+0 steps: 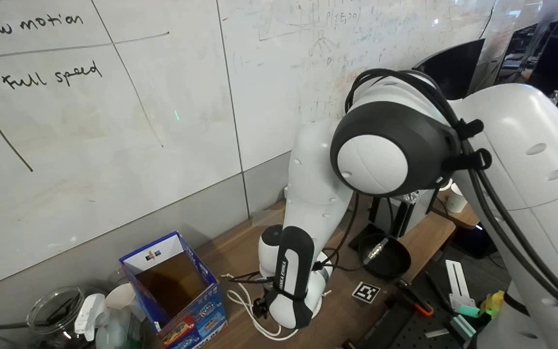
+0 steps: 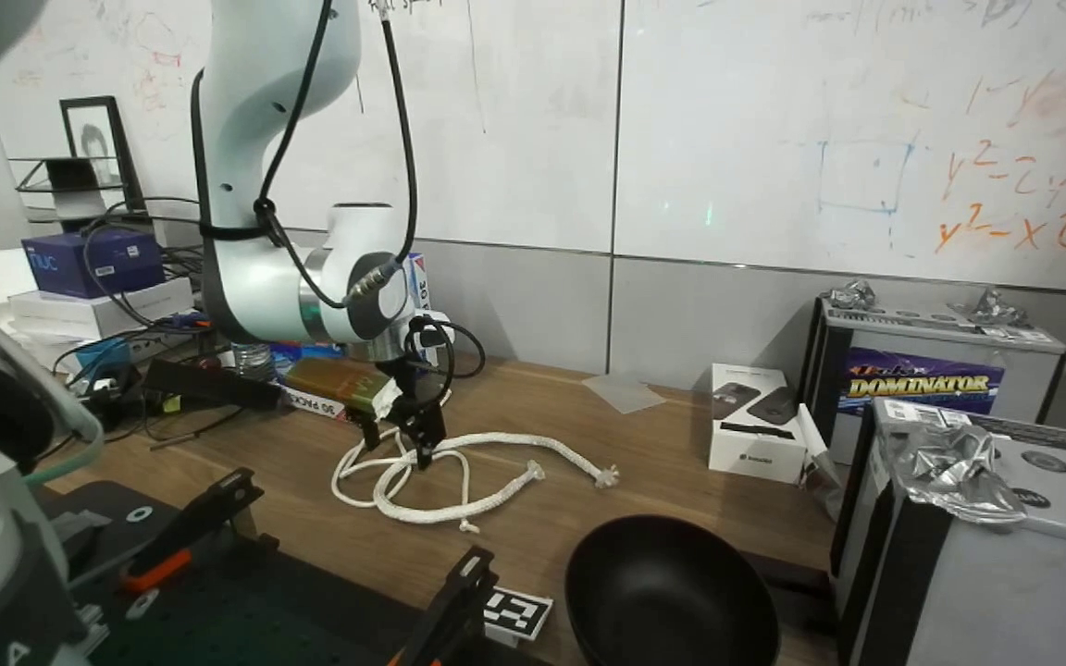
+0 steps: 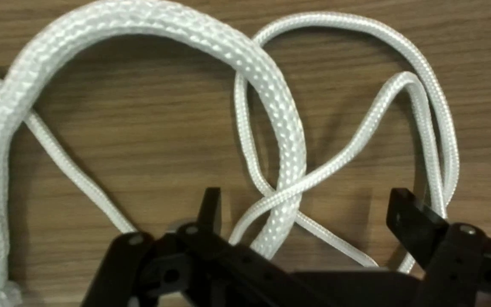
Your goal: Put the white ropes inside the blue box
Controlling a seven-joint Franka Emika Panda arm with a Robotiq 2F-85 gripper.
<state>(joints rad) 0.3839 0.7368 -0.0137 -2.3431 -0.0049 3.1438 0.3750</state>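
White ropes (image 2: 459, 511), two, one thick and one thin: lying on the wood-grain table (image 2: 653, 453), outside the blue box (image 1: 196, 310), below the gripper (image 3: 306, 198)

Thick rope (image 3: 288, 136): a rough U; in an exterior view its long axis runs left to right, bend at left, both frayed ends (image 2: 606, 476) pointing right; in the wrist view it arches over at the top, one frayed end pointing down at lower left, the other leg passing out of sight behind the gripper

Thin rope (image 3: 335, 20): looped about the thick rope's bend, over it at one crossing, under at another; knotted end pointing left in the wrist view, its straight run slanting toward lower right

Blue box: open top facing up, brown inside showing, near the ropes

Gripper: pointing down, black fingers (image 3: 411, 226) spread apart, rope crossing the gap between them in the wrist view; whether a fingertip touches rope, cannot tell

Black pan (image 2: 672, 592): on the table, apart from the ropes

Patterned marker (image 1: 366, 292): just beside the pan
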